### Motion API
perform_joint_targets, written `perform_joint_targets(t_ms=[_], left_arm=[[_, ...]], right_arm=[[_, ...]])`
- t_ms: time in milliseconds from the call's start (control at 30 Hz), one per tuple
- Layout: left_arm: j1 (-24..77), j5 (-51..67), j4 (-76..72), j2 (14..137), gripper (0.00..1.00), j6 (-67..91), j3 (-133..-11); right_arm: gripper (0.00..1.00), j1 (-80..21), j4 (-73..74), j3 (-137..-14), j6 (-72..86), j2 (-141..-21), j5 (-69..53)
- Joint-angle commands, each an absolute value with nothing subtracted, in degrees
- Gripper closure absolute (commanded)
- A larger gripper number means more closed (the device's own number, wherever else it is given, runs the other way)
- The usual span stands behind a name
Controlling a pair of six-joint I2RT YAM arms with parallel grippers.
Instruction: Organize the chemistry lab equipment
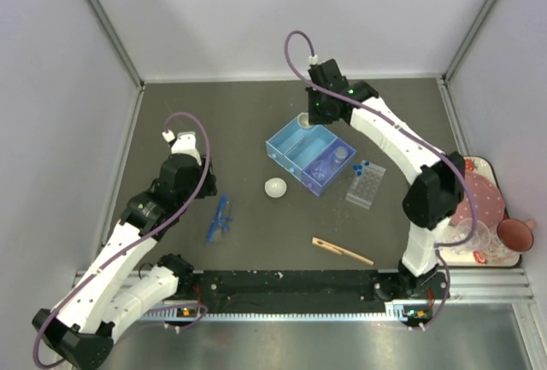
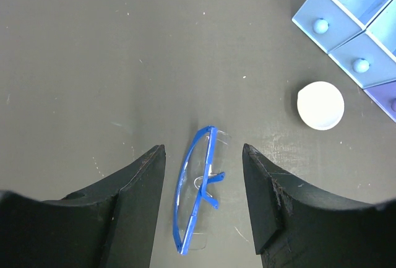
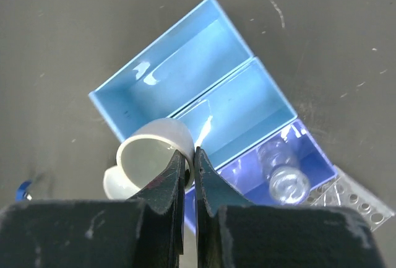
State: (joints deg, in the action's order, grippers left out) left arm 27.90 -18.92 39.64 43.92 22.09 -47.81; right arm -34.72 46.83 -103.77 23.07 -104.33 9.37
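Note:
My right gripper (image 3: 189,151) is shut on the rim of a small white round dish (image 3: 151,147), held above the blue three-compartment box (image 3: 185,76); in the top view it is at the box's far corner (image 1: 309,118). A second dish (image 1: 275,187) lies on the table. Glass beakers (image 3: 281,172) lie in the purple compartment. My left gripper (image 2: 203,150) is open, high above blue-framed safety glasses (image 2: 197,187), which show between its fingers. The clear tube rack (image 1: 363,186) holds blue-capped tubes (image 1: 363,166). A wooden clip (image 1: 342,250) lies near the front.
A strawberry-print tray (image 1: 487,169) with a pink plate and pink cup (image 1: 515,233) sits at the right edge. Walls enclose the dark table on three sides. The arms' base rail (image 1: 291,289) runs along the near edge.

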Motion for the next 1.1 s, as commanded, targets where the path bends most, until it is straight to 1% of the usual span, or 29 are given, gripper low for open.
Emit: perform_joint_targets(t_ms=[0,167,400,800,1000,1067], left_arm=[[27.86,-18.11,36.65,44.12,0.42,21.27,-47.37],[27.86,-17.84,36.65,44.03,0.42,21.27,-47.11],[27.86,-17.75,36.56,44.47,0.42,21.01,-47.20],[27.86,-17.40,36.47,45.00,0.42,20.83,-47.28],[27.86,-17.23,36.39,45.44,0.42,20.74,-47.29],[27.86,-17.23,36.39,45.53,0.42,20.74,-47.37]], right_arm=[[1.00,-30.68,47.90,-109.33,21.80,-110.55,7.04],[1.00,-27.69,50.00,-113.64,20.83,-115.83,5.45],[1.00,-26.11,50.19,-111.10,19.07,-119.61,6.06],[1.00,-25.58,50.10,-112.41,18.72,-128.49,6.06],[1.00,-25.49,49.75,-112.32,18.63,-129.20,6.85],[0.92,-25.49,49.83,-112.06,18.46,-128.59,6.77]])
